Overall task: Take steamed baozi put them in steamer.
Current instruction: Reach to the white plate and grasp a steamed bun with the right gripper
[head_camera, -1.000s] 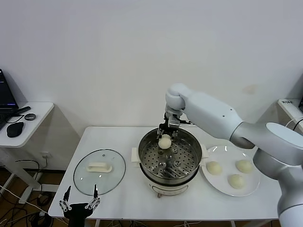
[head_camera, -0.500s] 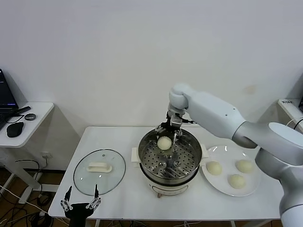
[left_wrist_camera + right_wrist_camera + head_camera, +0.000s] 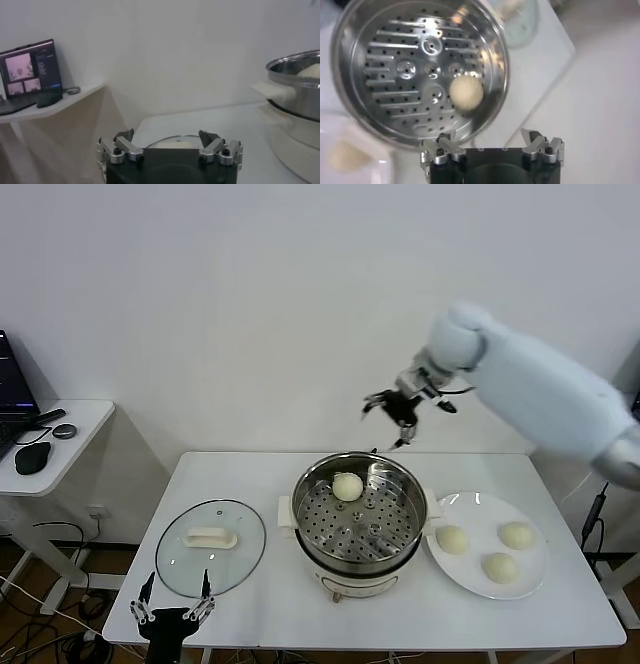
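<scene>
One baozi point(image 3: 347, 486) sits on the holey tray inside the steamer point(image 3: 360, 521), near the rim at 11 o'clock. Three more baozi point(image 3: 452, 539) lie on the white plate point(image 3: 488, 557), just beside the steamer at 3 o'clock. The right gripper point(image 3: 398, 406) hangs high in the air above the steamer's far side, its fingers spread wide and holding nothing. The glass lid point(image 3: 210, 546) lies flat on the counter point(image 3: 240, 474) at 9 o'clock. The left gripper point(image 3: 172, 612) waits low at the counter's front edge, fingers spread too.
</scene>
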`<state>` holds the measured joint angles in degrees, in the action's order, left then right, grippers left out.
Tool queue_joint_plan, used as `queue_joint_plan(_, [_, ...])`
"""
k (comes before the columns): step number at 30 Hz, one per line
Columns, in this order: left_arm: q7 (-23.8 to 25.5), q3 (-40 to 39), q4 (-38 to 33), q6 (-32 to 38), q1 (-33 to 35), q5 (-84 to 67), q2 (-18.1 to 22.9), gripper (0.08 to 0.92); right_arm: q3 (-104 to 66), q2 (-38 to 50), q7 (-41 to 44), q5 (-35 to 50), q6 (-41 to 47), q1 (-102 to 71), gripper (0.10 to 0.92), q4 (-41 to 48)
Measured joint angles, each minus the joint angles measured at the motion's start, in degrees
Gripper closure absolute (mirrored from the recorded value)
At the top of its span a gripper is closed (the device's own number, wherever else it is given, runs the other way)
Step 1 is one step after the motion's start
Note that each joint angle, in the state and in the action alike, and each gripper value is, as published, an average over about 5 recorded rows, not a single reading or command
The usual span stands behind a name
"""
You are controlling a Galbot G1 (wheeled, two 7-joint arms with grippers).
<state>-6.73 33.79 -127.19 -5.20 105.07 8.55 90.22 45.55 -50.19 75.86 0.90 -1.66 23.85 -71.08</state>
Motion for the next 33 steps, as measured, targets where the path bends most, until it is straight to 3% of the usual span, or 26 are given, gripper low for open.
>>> queue_joint_plan(6, [0.59, 0.54, -0.07, -0.65, -0.39, -1.18, -0.79, 0.177, -2.97, 9.85, 1.12, 0.66, 13.1, -3.68, 0.203, -5.66])
queue_joint_plan(12, [0.86, 0.47, -0.17, -0.98, -0.1, -1.79, -0.86, 0.177, -6.86, 16.8, 1.51, -1.83, 19.04, -12.0, 0.203, -10.96])
queue_joint_plan(21, [0.85, 0.27, -0.07, -1.07, 1.23, -1.7, -0.67, 0.177, -12.56, 19.84, 1.25, -8.23, 21.77, -25.21, 0.203, -13.45])
queue_joint_plan(33, [0.68, -0.14, 0.55, -1.08, 2.38, -1.23, -0.17, 0.177, -16.64, 15.57, -0.51, -13.51, 19.98, -32.83, 0.203, -9.1])
